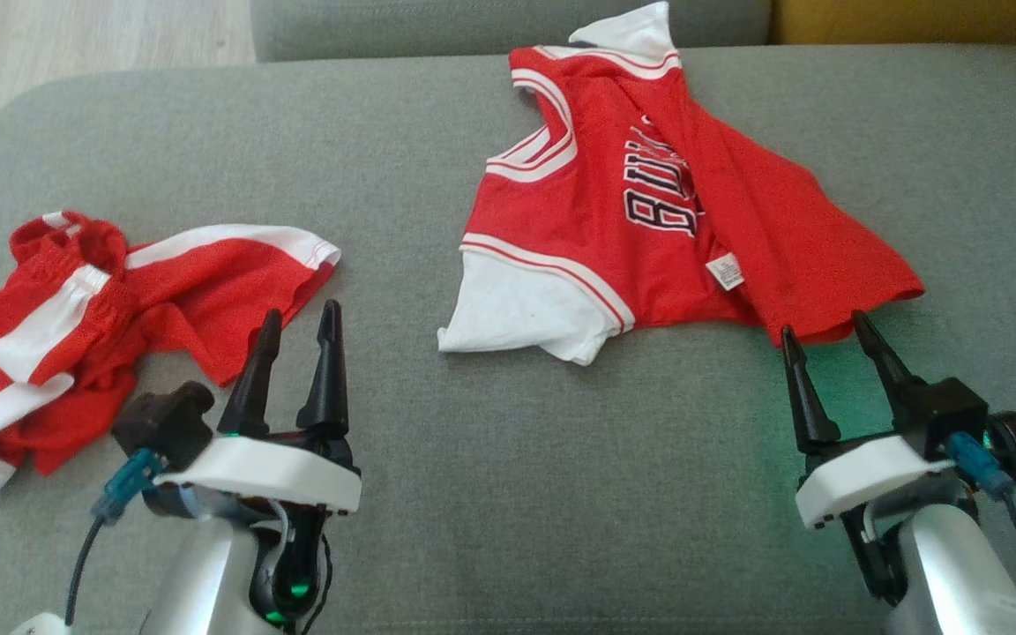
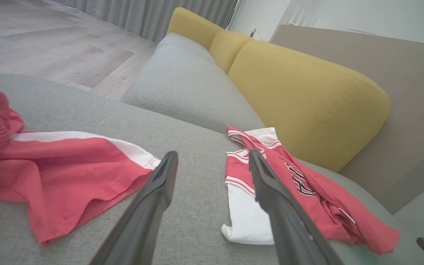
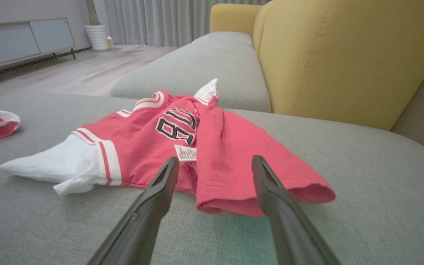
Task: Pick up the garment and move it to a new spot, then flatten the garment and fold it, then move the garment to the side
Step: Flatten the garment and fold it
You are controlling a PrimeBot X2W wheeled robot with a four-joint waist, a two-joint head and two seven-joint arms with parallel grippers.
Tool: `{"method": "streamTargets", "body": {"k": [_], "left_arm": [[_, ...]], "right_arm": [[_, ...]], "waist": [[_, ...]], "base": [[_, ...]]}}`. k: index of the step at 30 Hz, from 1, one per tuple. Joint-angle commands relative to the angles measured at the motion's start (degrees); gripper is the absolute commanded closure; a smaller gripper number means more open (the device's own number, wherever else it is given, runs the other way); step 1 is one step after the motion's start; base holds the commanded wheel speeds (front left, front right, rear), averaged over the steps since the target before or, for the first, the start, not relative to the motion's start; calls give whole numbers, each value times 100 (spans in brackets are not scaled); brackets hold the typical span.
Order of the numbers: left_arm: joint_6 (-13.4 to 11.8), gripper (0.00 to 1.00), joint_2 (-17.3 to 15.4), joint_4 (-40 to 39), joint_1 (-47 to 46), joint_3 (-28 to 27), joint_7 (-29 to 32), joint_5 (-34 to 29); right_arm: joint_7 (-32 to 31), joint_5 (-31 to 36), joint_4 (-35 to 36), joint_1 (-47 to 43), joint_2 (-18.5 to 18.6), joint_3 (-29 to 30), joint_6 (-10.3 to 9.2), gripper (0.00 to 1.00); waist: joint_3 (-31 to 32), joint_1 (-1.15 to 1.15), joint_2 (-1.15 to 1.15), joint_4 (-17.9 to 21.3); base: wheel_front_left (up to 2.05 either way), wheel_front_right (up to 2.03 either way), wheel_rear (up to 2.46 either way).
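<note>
A broad grey sofa seat fills the foreground, with a yellow backrest beyond it. The garment lies rumpled towards the far right of the seat. One side is flopped over its chest lettering and a white tag shows. White cloth pokes out from under it, perhaps a lining or perhaps a separate piece; I cannot tell. Red shorts lie well apart on the left.

The right gripper sits just at the garment's near hem, jaws spread and pinching nothing. The left gripper hovers beside the shorts, jaws likewise spread.

By my judgement nothing of the task is done: the lift, the move, the flattening, the fold and the setting aside are all left.
</note>
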State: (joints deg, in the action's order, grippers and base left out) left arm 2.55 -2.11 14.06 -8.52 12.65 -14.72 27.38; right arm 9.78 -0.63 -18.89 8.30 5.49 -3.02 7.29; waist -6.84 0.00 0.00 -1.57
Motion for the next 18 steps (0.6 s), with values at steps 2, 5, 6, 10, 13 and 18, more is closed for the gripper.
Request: {"method": "streamTargets", "body": {"k": [2, 5, 6, 10, 13, 18], "left_arm": [[14, 0, -76, -197, -287, -133, -28, -14], [27, 0, -76, -182, -319, -128, -28, -17], [37, 0, -76, -172, -351, -132, -28, -18], [50, 0, -76, -169, -403, -140, -28, -18], [66, 0, -76, -172, -446, -146, -28, -18], [88, 0, -76, -163, -503, -176, -28, -26]], "right_arm": [[-92, 177, 35, 317, 24, -91, 20, 0], [-146, 274, -78, 394, 33, -58, 20, 0], [-198, 363, -192, 465, 33, -17, 20, 0], [-234, 487, -357, 560, 34, 48, 20, 0], [-229, 552, -515, 648, 25, 110, 20, 0], [-204, 563, -687, 766, -15, 169, 20, 68]], "waist": [[-147, 0, 0, -95], [-224, 0, 0, -149], [-302, 0, 0, -199], [-405, 0, 0, -262], [-483, 0, 0, -307], [-559, 0, 0, -336]], "base": [[0, 0, 0], [0, 0, 0], [0, 0, 0], [0, 0, 0], [0, 0, 0], [0, 0, 0]]}}
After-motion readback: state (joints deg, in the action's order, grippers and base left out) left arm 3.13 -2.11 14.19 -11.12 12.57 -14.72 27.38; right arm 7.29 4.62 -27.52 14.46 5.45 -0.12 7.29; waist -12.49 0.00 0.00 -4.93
